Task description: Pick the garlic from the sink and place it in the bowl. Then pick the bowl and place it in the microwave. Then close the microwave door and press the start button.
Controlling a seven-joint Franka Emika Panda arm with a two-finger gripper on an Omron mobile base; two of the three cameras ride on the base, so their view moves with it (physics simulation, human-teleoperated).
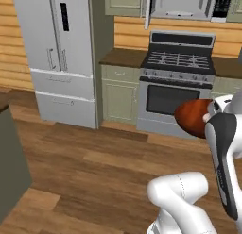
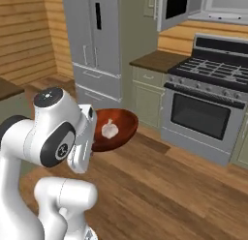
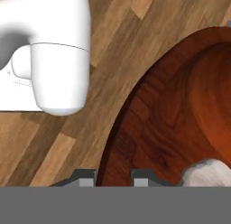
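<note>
My gripper [image 3: 115, 175] is shut on the rim of the reddish-brown bowl [image 3: 180, 110], one fingertip on each side of the wall. The bowl [image 2: 116, 127] hangs tilted in the air above the wooden floor, out in front of the hand [image 2: 86, 137]. The whitish garlic [image 2: 109, 129] lies inside it, and shows as a pale lump [image 3: 210, 173] in the hand view. In the left base view the bowl [image 1: 191, 116] sits in front of the oven. The microwave [image 1: 182, 4] hangs above the stove, its door [image 2: 173, 9] swung open to the left and its dark button panel [image 1: 222, 4] at the right.
A stove with a black-windowed oven [image 1: 172, 98] stands ahead under the microwave. Pale green cabinets [image 1: 119, 94] and a tall silver fridge [image 1: 61, 54] stand to its left. A dark counter edge [image 1: 9, 153] lies at the near left. Open wooden floor [image 1: 94, 171] stretches between.
</note>
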